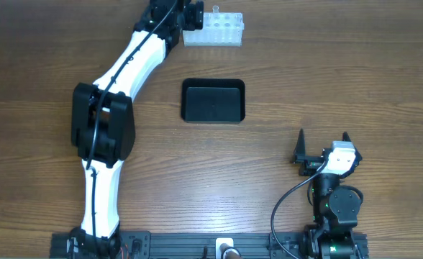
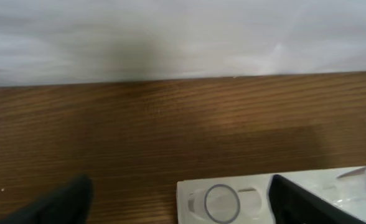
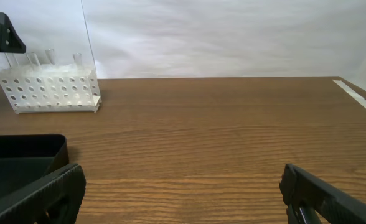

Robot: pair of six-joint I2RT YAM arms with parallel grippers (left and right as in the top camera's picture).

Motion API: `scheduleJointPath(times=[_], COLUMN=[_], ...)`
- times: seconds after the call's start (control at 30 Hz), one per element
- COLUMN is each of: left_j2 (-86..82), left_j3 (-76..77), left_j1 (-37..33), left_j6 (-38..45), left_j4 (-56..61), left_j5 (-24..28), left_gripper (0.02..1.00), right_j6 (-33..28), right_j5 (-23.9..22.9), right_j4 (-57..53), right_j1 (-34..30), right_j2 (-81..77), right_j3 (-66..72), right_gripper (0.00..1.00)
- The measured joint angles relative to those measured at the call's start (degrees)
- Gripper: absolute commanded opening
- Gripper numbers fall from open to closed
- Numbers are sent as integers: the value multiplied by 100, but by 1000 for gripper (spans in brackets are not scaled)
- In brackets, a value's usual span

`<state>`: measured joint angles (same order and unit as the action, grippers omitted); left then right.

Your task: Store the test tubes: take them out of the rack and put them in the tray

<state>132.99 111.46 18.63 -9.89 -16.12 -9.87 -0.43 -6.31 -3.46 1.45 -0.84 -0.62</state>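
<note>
Pale wall (image 3: 233, 37) closes off the far edge of a wood-grain desk (image 1: 355, 65), and the white rack (image 1: 213, 30) stands just short of that edge, slightly left of its middle. A few clear test tubes (image 3: 49, 57) stand upright in the rack; their exact number cannot be told. The black tray (image 1: 213, 101) lies well nearer the desk's centre, apart from the rack and in line with it, and the top view shows no tube lying in it, so the storing appears to be at its very start. The left arm stretches up the desk, and its left end effector (image 2: 180, 190) hangs at the rack's left end with the fingers spread wide and nothing between them; its wrist view looks down on the open mouth (image 2: 220, 202) of a clear tube standing in the rack. The right end effector (image 1: 323, 137) sits near the desk's near edge on the right side, well away from rack and tray, its fingers also spread and empty. The step in hand looks like the approach for a first pick. The next move probably calls for centring the spread fingers over one tube's top, closing gently on the glass, then lifting straight up so the tube clears its hole without tipping the light rack.
</note>
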Motion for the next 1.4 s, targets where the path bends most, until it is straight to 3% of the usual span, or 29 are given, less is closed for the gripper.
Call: scheduleJointPath(times=[0.4,0.73,1.07,1.4], left_j2=[66,66,68,74], left_j3=[11,22,22,22], left_j1=[2,61,107,107], left_j6=[-26,-24,-20,-22], left_j4=[9,81,179,179], left_j5=[-7,-7,-7,-7], left_gripper=[636,538,356,354], right_j6=[-4,-4,-7,-4], right_j5=[0,0,0,0], right_j4=[0,0,0,0], right_j1=[2,2,2,2], right_j2=[0,0,0,0], right_j3=[0,0,0,0], right_gripper=[993,993,993,991])
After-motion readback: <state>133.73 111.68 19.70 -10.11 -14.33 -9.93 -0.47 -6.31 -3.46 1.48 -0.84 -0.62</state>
